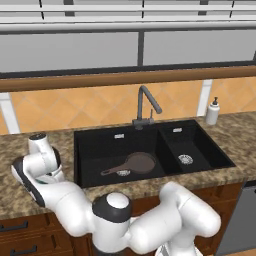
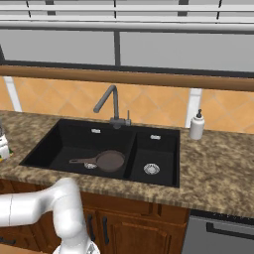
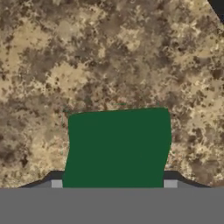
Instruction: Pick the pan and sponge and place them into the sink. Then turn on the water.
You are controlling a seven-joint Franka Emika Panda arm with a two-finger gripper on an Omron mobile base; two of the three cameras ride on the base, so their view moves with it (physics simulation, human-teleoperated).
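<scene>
With the pan already lying in the wide basin of the sink, its handle pointing left beside the drain, the step in hand is the sponge. It sits green side up on the speckled tabletop left of the sink, and the hand view looks straight down on it. The claw is low over it, one light pad showing just outside the sponge's left edge and the other just outside its right edge, so the jaws straddle the block. Whether the pads already press its sides I cannot tell. In the right base view a sliver of the sponge shows at the far left edge.

Next, as I judge it, the jaws must pinch the sponge firmly, then lift and carry it right over the sink's rim. The faucet and its lever come last.
</scene>
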